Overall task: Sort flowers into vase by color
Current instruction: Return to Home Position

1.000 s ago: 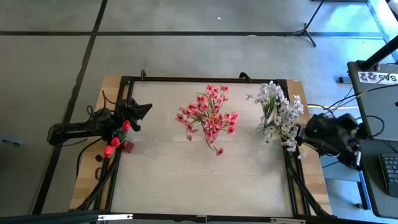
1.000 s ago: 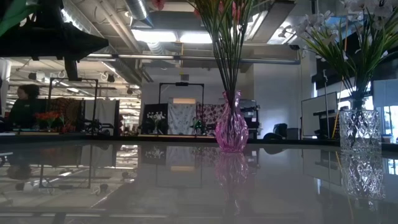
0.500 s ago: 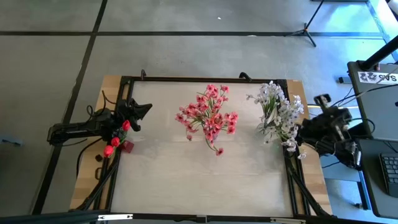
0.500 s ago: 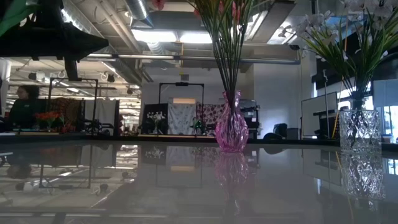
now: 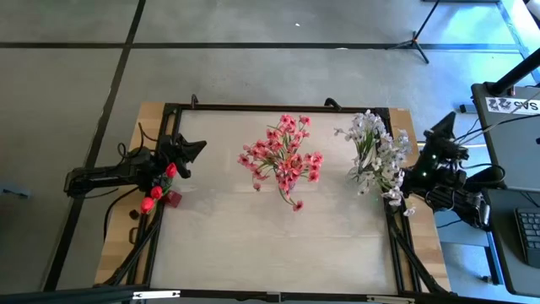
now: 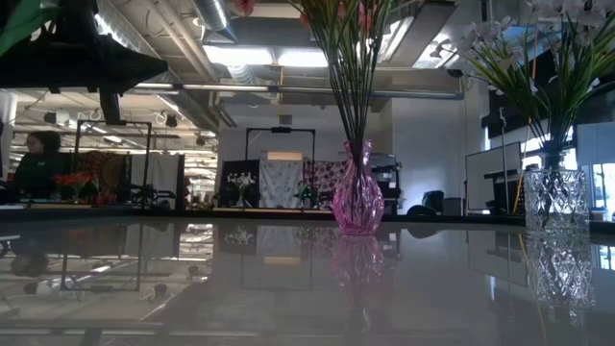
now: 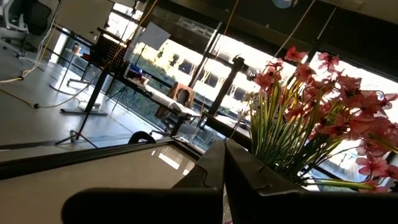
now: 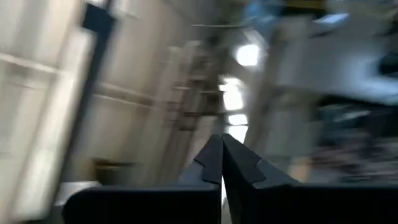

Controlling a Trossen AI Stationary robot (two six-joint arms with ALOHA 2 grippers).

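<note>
Now, left gripper [image 7: 224, 149] pressed together, empty, near red flowers [image 5: 157, 192], right gripper [image 8: 221, 142] likewise, near white flowers [image 5: 377, 156]

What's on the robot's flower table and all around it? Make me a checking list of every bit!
Surface: pale shiny table top in a black frame.
Job's things: pink flowers in a pink glass vase, centre; white flowers in a clear cut-glass vase, right; red flowers at the left edge, beside the left arm.
Clutter: nothing seen.
Grippers: left tool shut, by the left edge; right tool shut, by the right edge.
Cables: black cables along the table's sides.
Surroundings: grey floor with black lines, a tripod stand, a keyboard, a person far behind.
</note>
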